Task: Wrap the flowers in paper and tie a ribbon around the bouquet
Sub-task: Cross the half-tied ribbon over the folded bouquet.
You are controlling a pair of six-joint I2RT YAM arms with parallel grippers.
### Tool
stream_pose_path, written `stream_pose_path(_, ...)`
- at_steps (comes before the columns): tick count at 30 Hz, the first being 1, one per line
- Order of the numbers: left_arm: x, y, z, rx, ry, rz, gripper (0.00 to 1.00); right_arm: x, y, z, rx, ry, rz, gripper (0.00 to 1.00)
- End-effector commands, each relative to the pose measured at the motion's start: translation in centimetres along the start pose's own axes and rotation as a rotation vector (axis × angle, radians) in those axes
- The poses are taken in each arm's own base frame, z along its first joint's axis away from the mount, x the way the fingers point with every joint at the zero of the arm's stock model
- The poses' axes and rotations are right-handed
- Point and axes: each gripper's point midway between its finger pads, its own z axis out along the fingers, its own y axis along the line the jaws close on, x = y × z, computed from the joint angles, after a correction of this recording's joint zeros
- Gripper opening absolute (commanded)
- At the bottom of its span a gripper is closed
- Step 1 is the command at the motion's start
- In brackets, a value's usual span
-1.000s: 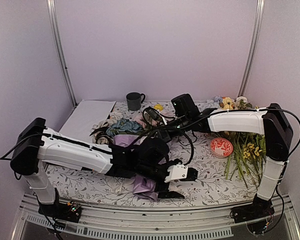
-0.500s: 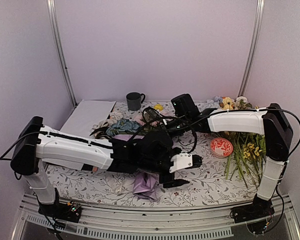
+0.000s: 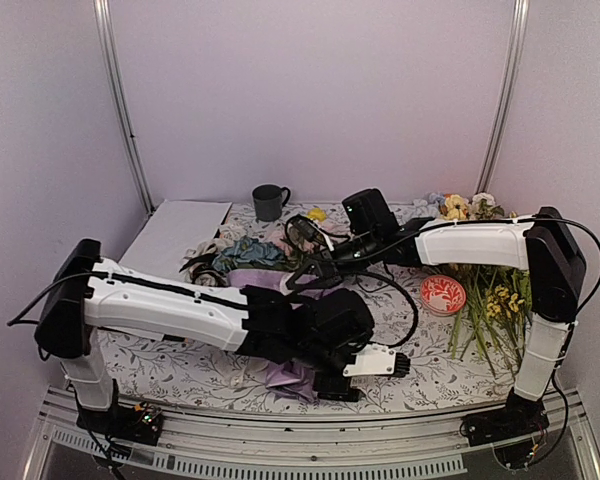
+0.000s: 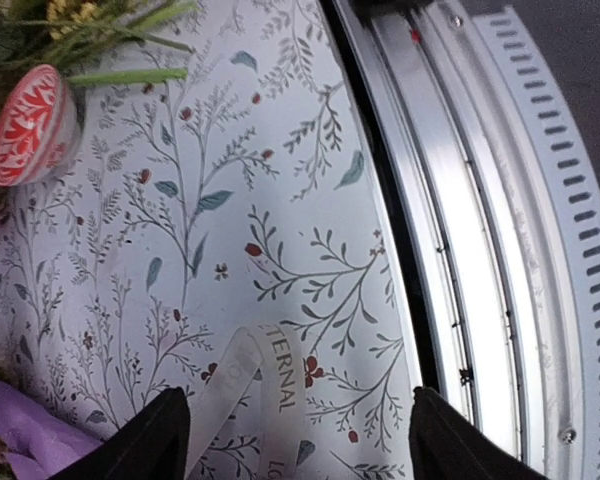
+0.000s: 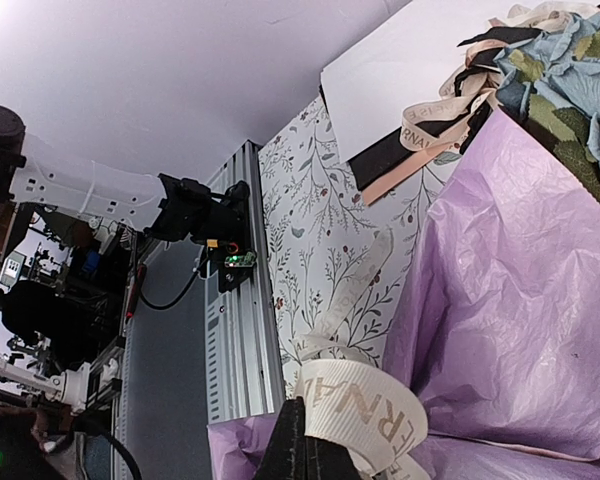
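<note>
Left hand [image 4: 298, 405] spread over floral tablecloth [image 4: 280, 150]; lilac walls [image 3: 310, 100].

Top view: high at the near side, facing down over the whole counter [image 3: 170, 362]. Both wrist views sit close, sharing the paper [image 5: 520, 300] and ribbon [image 4: 242, 372].

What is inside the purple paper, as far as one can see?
At the wide end of the paper, the flowers show: a blue head with green leaves. Their stems are covered by the paper, so they cannot be seen.
</note>
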Motion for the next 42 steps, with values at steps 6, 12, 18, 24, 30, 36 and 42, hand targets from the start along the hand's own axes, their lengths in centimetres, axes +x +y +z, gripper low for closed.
stream_pose_path(6, 1.4, 10.5, -18.2, -0.470, -0.731, -0.577, 0.48, -0.2, 1.6, 1.0, -0.059, -0.020, -0.008, 0.00)
stream_pose_path(12, 12.6, 11.0, -19.2, -0.635, -0.781, -0.943, 0.74, 0.0, 2.1, 1.6, -0.077, -0.046, 0.029, 0.00)
stream_pose_path(18, 14.2, 10.6, -16.3, -0.553, -0.746, -0.949, 0.87, -0.2, 3.2, 2.5, -0.089, -0.061, 0.033, 0.00)
stream_pose_path(24, 14.4, 11.6, -15.6, -0.514, -0.783, -0.939, 0.85, -0.5, 3.8, 2.8, -0.114, -0.067, 0.049, 0.00)
stream_pose_path(30, 12.7, 10.3, -15.8, -0.417, -0.837, -0.835, 0.71, 0.0, 3.6, 3.0, -0.114, -0.053, 0.050, 0.00)
stream_pose_path(36, 12.5, 8.6, -16.4, -0.366, -0.832, -0.741, 0.62, 0.5, 4.5, 2.9, -0.164, -0.021, 0.006, 0.00)
stream_pose_path(42, 13.1, 8.7, -15.9, -0.329, -0.793, -0.734, 0.46, 0.9, 5.2, 2.7, -0.196, 0.004, -0.043, 0.00)
